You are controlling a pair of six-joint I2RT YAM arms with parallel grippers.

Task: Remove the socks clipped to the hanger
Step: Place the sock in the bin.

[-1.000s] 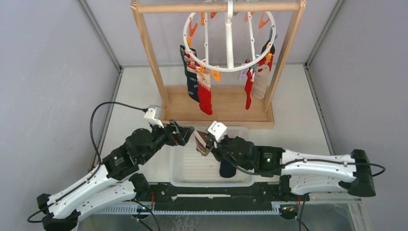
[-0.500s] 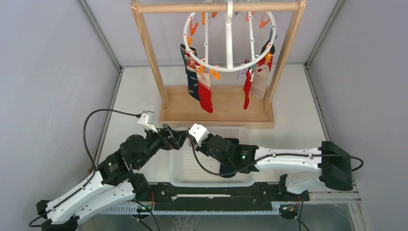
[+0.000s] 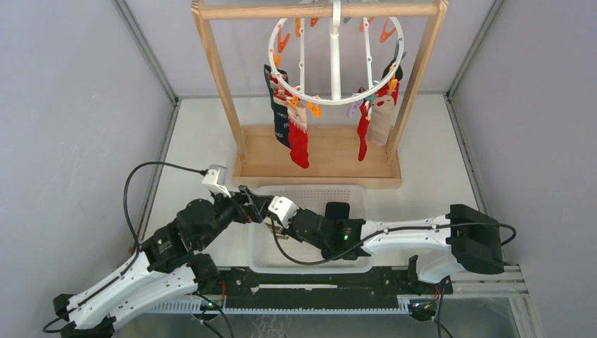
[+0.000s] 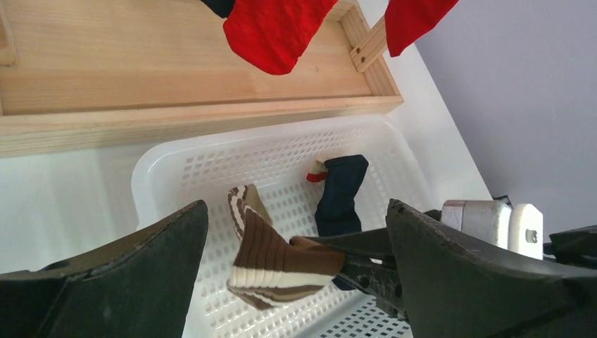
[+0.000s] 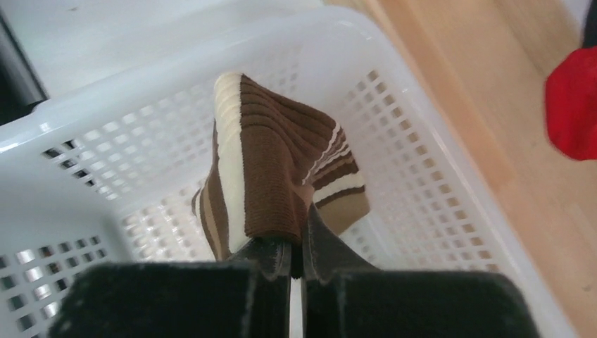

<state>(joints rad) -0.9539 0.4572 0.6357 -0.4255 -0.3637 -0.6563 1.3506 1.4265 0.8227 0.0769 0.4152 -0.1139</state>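
Pinches brown-and-cream striped fabric sock (image 5: 281, 176) in right end effector (image 5: 296, 243) above white perforated plastic basket (image 4: 232, 137), left end effector (image 4: 296, 208) gaping wide, empty.

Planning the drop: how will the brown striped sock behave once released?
Probably floppy: the brown striped sock folds and droops from the shut right gripper. Likely light, since a small pinch carries it. It should land limp in the white basket, not roll.

Our views
We look down from above the table's (image 3: 204, 137) near edge; both wrist views, close, share basket (image 4: 281, 135) and sock (image 4: 271, 264).
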